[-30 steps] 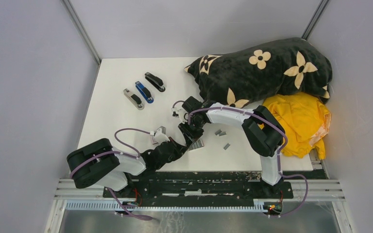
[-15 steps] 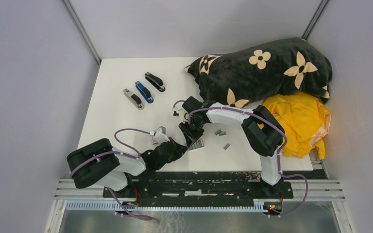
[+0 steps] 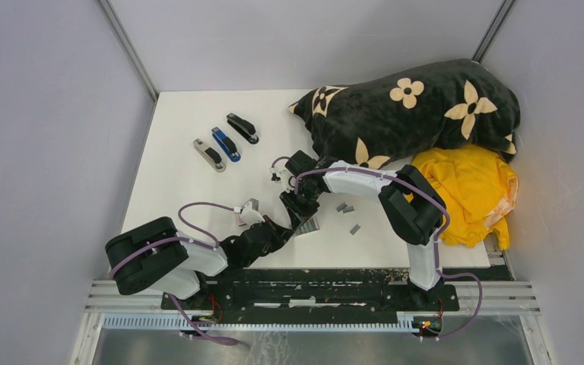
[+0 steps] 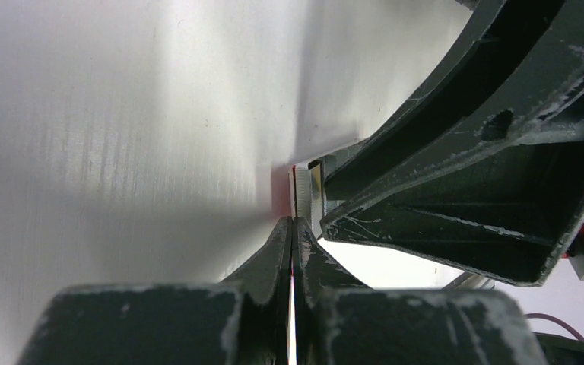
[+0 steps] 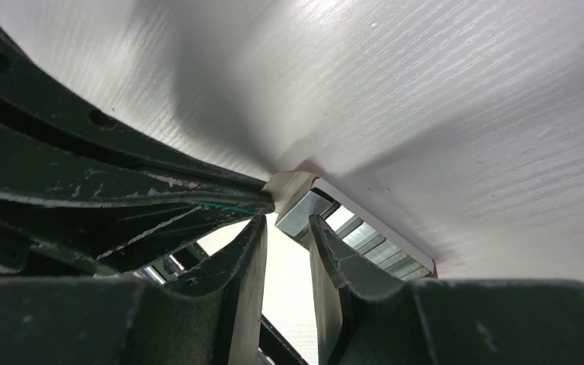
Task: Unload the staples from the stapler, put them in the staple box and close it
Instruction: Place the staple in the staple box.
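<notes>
The staples (image 5: 305, 214) are short, grey, ridged metal strips. Several sit packed side by side in a small white-and-red box (image 3: 309, 226) near the bench's (image 3: 175, 190) front edge, and three loose strips (image 3: 348, 209) lie just to its right. The right end effector (image 5: 287, 222) is narrowly parted, its tips flanking one strip's end; I cannot tell if it pinches. The left end effector (image 4: 292, 222) is pressed closed, tips at the box's edge. Three staplers (image 3: 226, 144) lie far-left, with bare bench around them.

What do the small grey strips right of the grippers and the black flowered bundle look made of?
Small grey strips: probably metal, with a dull sheen and straight stiff edges. Black flowered bundle: soft plush fabric, maybe fleece; matte, with rumpled, sagging folds.
</notes>
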Tool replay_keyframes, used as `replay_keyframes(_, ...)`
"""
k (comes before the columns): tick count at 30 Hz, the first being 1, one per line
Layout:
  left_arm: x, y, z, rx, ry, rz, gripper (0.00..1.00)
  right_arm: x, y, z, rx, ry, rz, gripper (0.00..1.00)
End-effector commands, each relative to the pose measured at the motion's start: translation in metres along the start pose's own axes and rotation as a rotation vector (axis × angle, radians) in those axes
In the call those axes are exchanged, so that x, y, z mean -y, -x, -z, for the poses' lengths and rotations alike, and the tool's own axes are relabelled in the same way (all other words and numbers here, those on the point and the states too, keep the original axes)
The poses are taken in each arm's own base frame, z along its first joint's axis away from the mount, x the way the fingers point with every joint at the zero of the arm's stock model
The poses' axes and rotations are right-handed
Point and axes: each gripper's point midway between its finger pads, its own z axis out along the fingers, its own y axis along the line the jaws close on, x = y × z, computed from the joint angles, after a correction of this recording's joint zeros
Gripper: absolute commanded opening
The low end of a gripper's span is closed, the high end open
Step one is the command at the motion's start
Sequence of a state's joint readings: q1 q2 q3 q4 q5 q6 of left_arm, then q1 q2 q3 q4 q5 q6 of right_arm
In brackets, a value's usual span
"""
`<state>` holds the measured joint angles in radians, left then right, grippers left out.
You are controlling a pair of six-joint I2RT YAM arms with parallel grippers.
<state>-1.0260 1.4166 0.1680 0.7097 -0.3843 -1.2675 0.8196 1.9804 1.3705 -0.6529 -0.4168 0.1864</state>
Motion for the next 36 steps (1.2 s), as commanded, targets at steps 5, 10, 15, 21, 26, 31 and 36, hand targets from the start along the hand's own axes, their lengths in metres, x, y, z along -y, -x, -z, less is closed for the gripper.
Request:
replay_keyframes(5, 0.008, 0.01, -0.001, 0.056, -0.033, 0.002, 0.03, -0.033, 0.028, 0.065, 0.133, 0.238, 0.102, 0.34)
replay_keyframes(10, 0.012, 0.01, -0.004, 0.029, -0.04, -0.025, 0.03, -0.041, 0.022, 0.096, 0.176, 0.349, 0.271, 0.37)
replay_keyframes(15, 0.014, 0.011, -0.004, 0.006, -0.072, -0.04, 0.03, -0.039, 0.019, 0.109, 0.25, 0.309, 0.482, 0.46)
replay_keyframes(21, 0.017, 0.014, -0.001, 0.0, -0.111, -0.069, 0.03, -0.038, -0.006, 0.095, 0.28, 0.356, 0.817, 0.85)
replay_keyframes(26, 0.017, 0.013, -0.002, -0.009, -0.124, -0.07, 0.03, -0.035, -0.014, 0.074, 0.257, 0.249, 1.153, 0.99)
replay_keyframes(31, 0.023, 0.008, -0.002, -0.033, -0.174, -0.059, 0.03, -0.025, -0.009, 0.052, 0.195, 0.127, 1.276, 1.0)
replay_keyframes(36, 0.026, 0.003, -0.002, -0.052, -0.208, -0.038, 0.03, -0.011, 0.005, 0.041, 0.206, 0.031, 1.246, 0.99)
